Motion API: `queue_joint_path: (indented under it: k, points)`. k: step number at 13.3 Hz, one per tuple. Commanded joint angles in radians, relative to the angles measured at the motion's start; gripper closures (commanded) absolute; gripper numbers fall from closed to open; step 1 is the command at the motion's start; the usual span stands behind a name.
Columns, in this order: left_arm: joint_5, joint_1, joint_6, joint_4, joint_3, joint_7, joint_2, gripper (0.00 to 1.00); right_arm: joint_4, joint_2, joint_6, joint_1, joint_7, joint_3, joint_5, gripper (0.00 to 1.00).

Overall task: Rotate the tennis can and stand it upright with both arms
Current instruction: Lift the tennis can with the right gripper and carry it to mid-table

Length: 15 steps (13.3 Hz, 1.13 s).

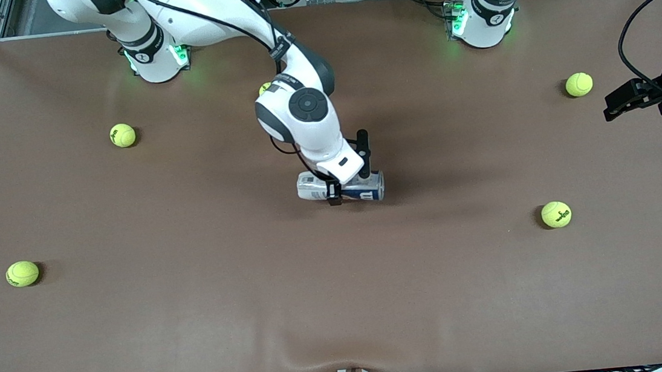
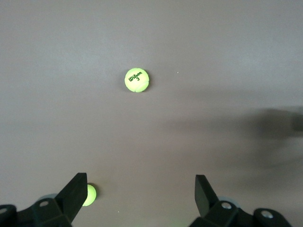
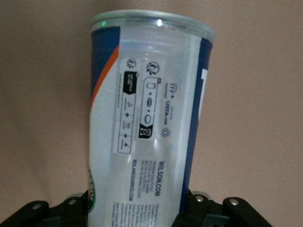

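The tennis can [image 1: 361, 187], clear with a white and navy-blue label, is held on its side in the air over the middle of the brown table [image 1: 342, 306]. My right gripper [image 1: 350, 185] holds it from above, with one finger on each side of its body, shut on it. In the right wrist view the can [image 3: 147, 118] fills the space between the jaws of the right gripper [image 3: 137, 210], its rimmed end pointing away. My left gripper [image 1: 617, 103] waits open and empty in the air over the left arm's end of the table; it shows in the left wrist view [image 2: 139, 187].
Several yellow-green tennis balls lie scattered: two [image 1: 122, 135] [image 1: 22, 273] toward the right arm's end, two [image 1: 579, 84] [image 1: 556, 214] toward the left arm's end, one [image 1: 264, 88] half hidden by the right arm. The left wrist view shows two balls [image 2: 137, 80] [image 2: 89, 195].
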Motion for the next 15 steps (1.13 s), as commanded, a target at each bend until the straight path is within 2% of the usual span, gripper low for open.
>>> queue_joint_path:
  k: [1, 5, 6, 7, 8, 13, 15]
  points:
    - [-0.006, 0.002, 0.008, 0.009, -0.003, -0.003, 0.007, 0.00, -0.002, 0.049, 0.096, -0.004, -0.012, -0.009, -0.064, 0.38]
    - [-0.020, -0.008, 0.012, 0.009, -0.003, -0.015, 0.016, 0.00, -0.005, 0.089, 0.140, -0.014, -0.009, -0.009, -0.063, 0.32]
    - [-0.027, -0.006, 0.010, 0.009, -0.003, -0.017, 0.018, 0.00, -0.005, 0.093, 0.138, -0.014, -0.009, -0.009, -0.063, 0.27]
    - [-0.027, -0.006, 0.010, 0.008, -0.003, -0.017, 0.018, 0.00, -0.005, 0.095, 0.138, -0.014, -0.009, -0.009, -0.063, 0.10]
    - [-0.027, -0.008, 0.010, 0.009, -0.003, -0.017, 0.018, 0.00, -0.005, 0.097, 0.138, -0.013, -0.009, -0.009, -0.061, 0.00]
    - [-0.027, -0.008, 0.010, 0.006, -0.004, -0.017, 0.018, 0.00, -0.004, 0.072, 0.111, 0.002, -0.005, -0.008, -0.058, 0.00]
    - [-0.029, -0.011, 0.008, 0.005, -0.006, -0.012, 0.030, 0.00, -0.004, 0.022, 0.024, 0.004, -0.005, -0.001, -0.046, 0.00]
